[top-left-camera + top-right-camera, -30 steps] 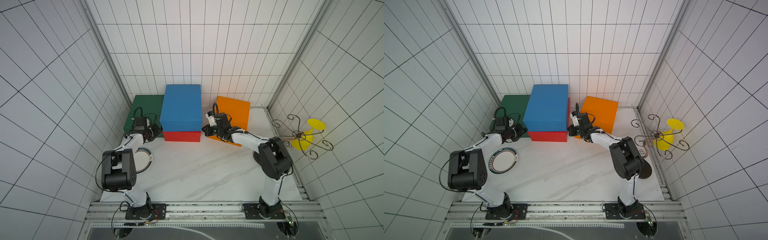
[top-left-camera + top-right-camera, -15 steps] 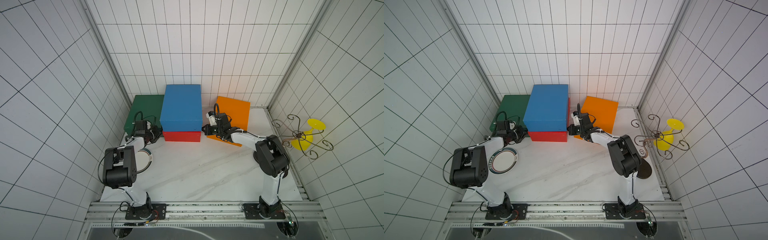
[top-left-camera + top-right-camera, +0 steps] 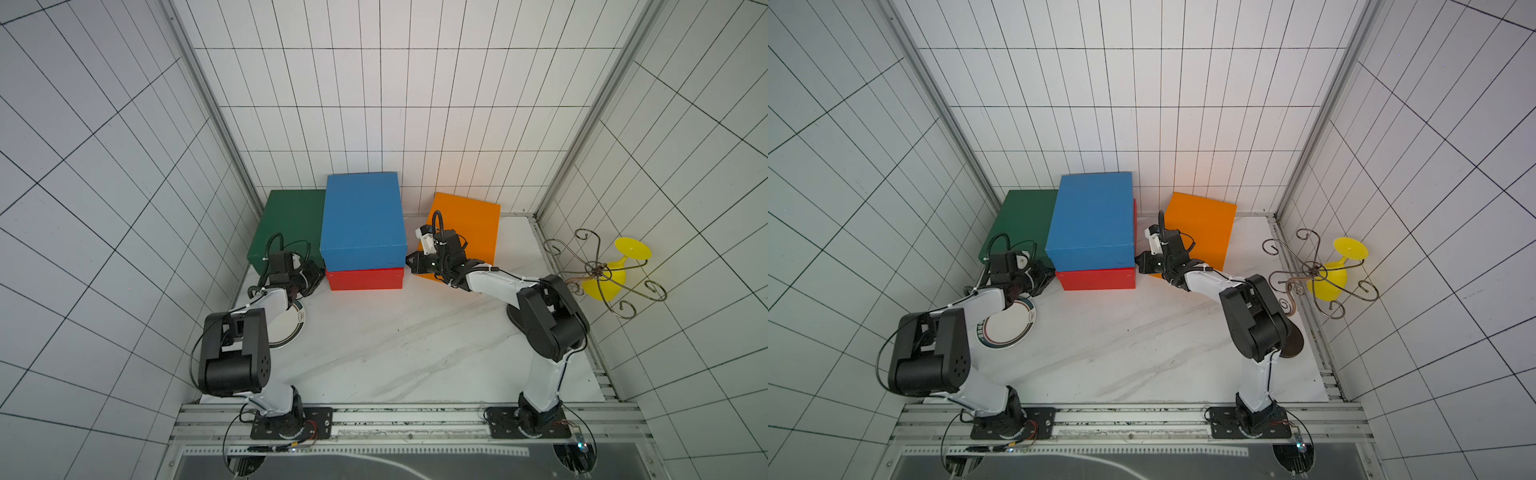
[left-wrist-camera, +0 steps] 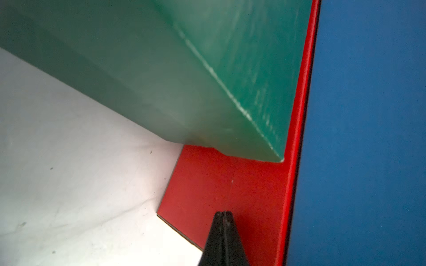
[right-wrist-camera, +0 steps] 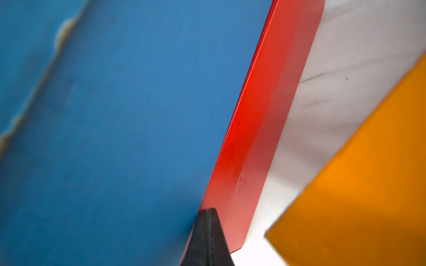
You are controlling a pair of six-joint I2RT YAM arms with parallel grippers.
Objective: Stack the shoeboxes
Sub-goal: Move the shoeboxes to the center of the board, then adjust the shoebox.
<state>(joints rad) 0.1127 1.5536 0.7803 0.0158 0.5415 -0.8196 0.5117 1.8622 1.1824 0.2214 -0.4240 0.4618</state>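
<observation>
Roughly a third done, by the look of it. Starts at the far left with the green shoebox, flat on the tabletop by the back wall, unstacked, its near corner against the side of the red shoebox. Finds the left end effector next, pressed together and empty, tip aimed at that red side just beneath the blue shoebox; cannot tell whether touching. Passes a plate half under the left arm, no part of the job. Reaches the middle: blue shoebox seated on the red shoebox, edges near enough flush. Meets the right end effector at the seam between those two, likewise pressed together, gripping nothing. Ends with the orange shoebox, skewed, alone on the tabletop, bare surface between it and the pair. Leaves green and orange to go up.
</observation>
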